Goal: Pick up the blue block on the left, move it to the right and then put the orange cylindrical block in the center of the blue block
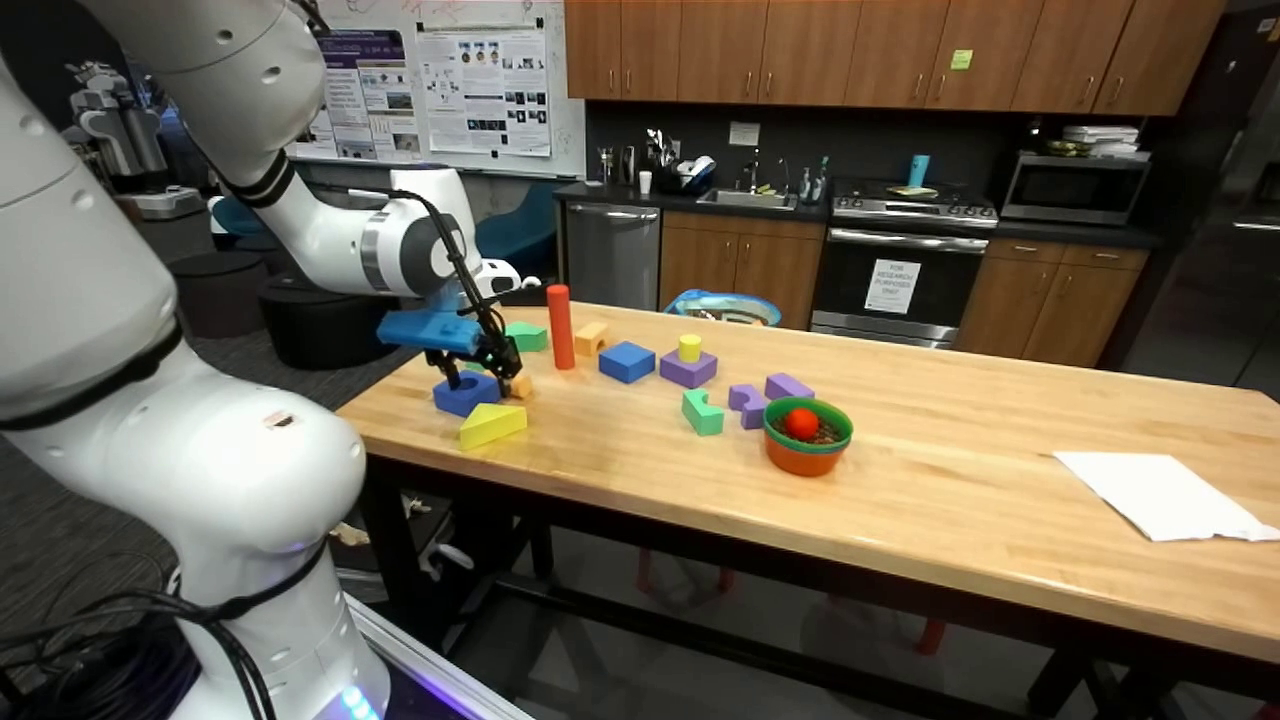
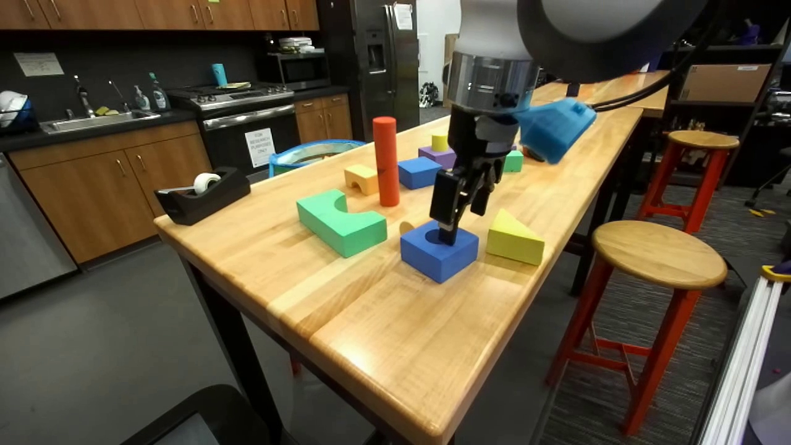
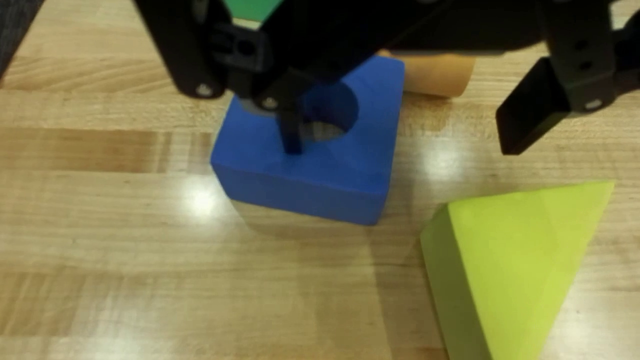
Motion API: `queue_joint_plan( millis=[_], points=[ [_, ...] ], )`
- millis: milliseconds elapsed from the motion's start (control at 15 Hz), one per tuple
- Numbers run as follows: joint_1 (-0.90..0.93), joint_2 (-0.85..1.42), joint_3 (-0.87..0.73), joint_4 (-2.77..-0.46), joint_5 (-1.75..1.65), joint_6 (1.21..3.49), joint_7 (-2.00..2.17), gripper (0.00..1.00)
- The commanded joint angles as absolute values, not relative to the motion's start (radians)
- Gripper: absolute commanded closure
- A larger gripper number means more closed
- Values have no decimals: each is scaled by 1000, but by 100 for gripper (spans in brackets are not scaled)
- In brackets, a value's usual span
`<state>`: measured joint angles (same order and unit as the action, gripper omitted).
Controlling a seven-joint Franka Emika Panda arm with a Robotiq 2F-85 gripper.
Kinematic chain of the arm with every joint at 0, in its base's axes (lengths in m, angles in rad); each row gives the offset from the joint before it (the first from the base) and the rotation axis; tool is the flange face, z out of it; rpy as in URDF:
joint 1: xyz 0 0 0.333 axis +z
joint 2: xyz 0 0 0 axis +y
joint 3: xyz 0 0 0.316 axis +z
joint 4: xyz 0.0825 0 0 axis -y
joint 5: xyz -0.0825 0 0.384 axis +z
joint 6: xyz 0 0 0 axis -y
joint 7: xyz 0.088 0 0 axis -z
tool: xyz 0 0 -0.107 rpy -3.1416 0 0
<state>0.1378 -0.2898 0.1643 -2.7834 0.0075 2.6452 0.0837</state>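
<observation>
Two blue blocks [image 2: 437,254] on the table [image 2: 358,296], a fingertip [image 3: 292,140] in or over one's hole, hard to tell which, gripper [image 3: 401,143] jaws wide, orange cylinder [image 2: 386,162] standing near in both exterior views only

Your glossy, rounded, hard-shelled white arm [image 1: 220,450] is dotted with small, round grey dimples [image 1: 270,75] and ringed by narrow black straps [image 1: 130,373]. It wears a small pale sticker [image 1: 280,422], its markings too small for you to read, and blue lights [image 1: 355,702] glow near its base [image 1: 320,660]. At the wrist [image 1: 435,188] you have a shiny grey, cylindrical collar [image 2: 491,83], a bright-blue, boxy cover [image 2: 556,130] and a thin black cable [image 1: 452,250]. Your black, jointed gripper [image 3: 401,150] carries round silver screw heads [image 3: 204,90] near its squared black fingers [image 3: 531,105].
</observation>
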Motion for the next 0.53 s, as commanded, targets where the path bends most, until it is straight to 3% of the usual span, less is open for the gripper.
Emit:
queue_joint_plan(
  millis=[0, 467],
  points=[
    [125, -281, 187, -2783, -34, 2662, 134, 30],
    [127, -302, 209, -2789, -37, 2666, 158, 76]
  ],
)
